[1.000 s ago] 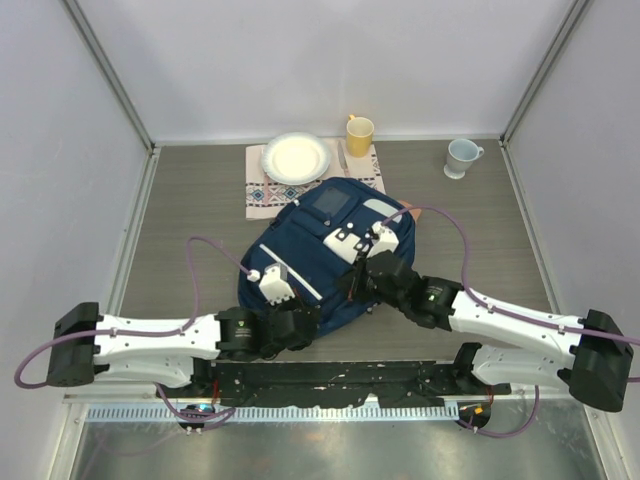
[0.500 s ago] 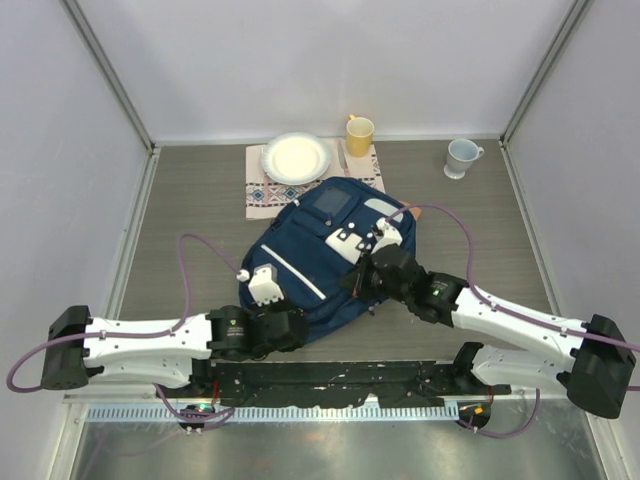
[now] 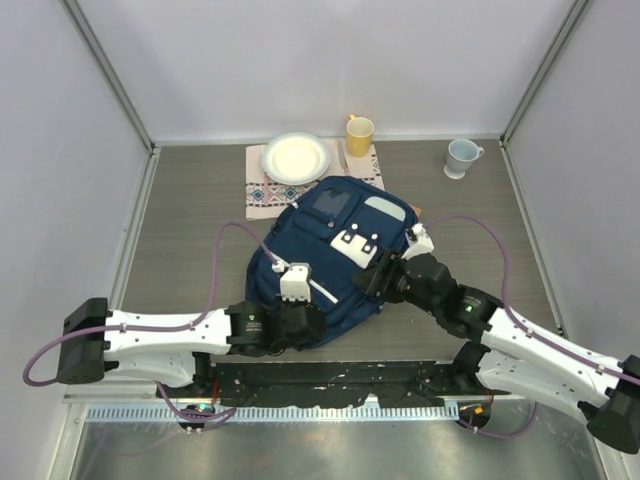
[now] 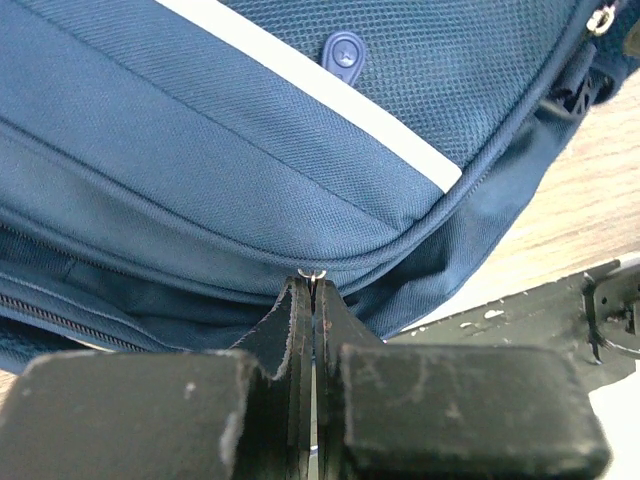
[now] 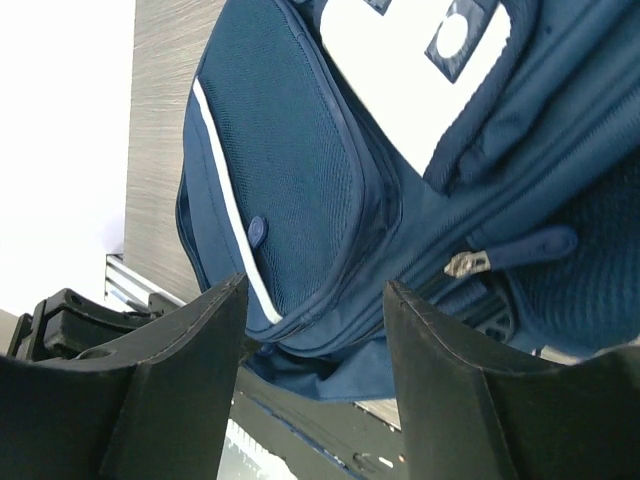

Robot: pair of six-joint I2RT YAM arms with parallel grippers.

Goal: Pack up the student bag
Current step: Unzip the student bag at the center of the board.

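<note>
The student bag is a navy backpack with a white stripe, lying flat in the middle of the table. My left gripper is at its near edge. In the left wrist view the left gripper is shut, with a small metal zipper ring pinched at its tips against the student bag. My right gripper is at the bag's right side. In the right wrist view the right gripper stands open with nothing between its fingers, above the student bag. A metal zipper slider shows on the side.
Behind the bag lies a patterned placemat with a white plate and a yellow mug. A pale mug stands at the back right. A black rail runs along the near edge. Walls close in left and right.
The right gripper has opened and drawn back to the right of the bag. The left gripper, still shut, has stayed at the bag's near edge.
</note>
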